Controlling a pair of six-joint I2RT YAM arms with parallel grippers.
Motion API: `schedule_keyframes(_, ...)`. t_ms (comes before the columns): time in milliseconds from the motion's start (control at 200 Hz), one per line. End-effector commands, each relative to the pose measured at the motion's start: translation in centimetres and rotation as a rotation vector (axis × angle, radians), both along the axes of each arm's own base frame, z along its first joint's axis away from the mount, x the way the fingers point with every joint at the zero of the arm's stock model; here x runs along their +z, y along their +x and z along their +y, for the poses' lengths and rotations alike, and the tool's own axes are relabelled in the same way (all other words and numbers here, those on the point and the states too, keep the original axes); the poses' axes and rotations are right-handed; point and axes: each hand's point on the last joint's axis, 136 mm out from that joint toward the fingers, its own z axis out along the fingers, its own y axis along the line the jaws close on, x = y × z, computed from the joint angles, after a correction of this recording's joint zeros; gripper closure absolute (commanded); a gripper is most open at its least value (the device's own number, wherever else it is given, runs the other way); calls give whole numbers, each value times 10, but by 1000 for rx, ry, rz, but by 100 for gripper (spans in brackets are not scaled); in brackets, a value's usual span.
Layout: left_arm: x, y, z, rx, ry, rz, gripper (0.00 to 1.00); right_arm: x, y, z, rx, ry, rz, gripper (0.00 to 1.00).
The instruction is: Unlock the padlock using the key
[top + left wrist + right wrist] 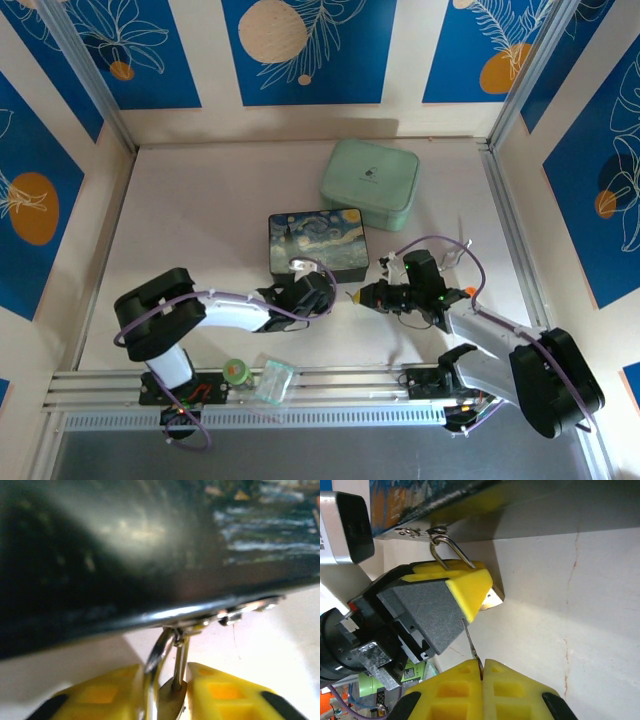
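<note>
The padlock (172, 702) hangs by its shackle from the painted box (318, 243), at the box's near edge. My left wrist view shows its body between the yellow pads, so the left pincer (320, 295) seems to be closing on it. The right wrist view shows the key (471, 647) nipped in my closed right pincer (481, 672), tip just beside the brass corner, above the table (560, 605).
</note>
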Motion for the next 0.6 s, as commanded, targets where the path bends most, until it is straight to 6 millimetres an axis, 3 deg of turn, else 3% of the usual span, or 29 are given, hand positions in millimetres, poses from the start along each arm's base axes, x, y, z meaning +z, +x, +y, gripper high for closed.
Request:
schedule_keyframes(0, -4, -3, -2, 2, 2, 6, 78, -1, 0, 0, -7, 11, 5, 98)
schedule_keyframes(195, 4, 0, 0, 48, -30, 10, 85, -4, -3, 5, -15, 63, 70, 98)
schedule_keyframes(325, 13, 2, -3, 118, -150, 37, 90, -6, -5, 12, -16, 116, 166, 98)
schedule_keyframes(445, 28, 6, -8, 185, -315, 40, 91, -10, -5, 18, -11, 153, 233, 98)
schedule_keyframes(595, 46, 12, -4, 221, -332, 1, 91, -18, -5, 24, 11, 176, 290, 98)
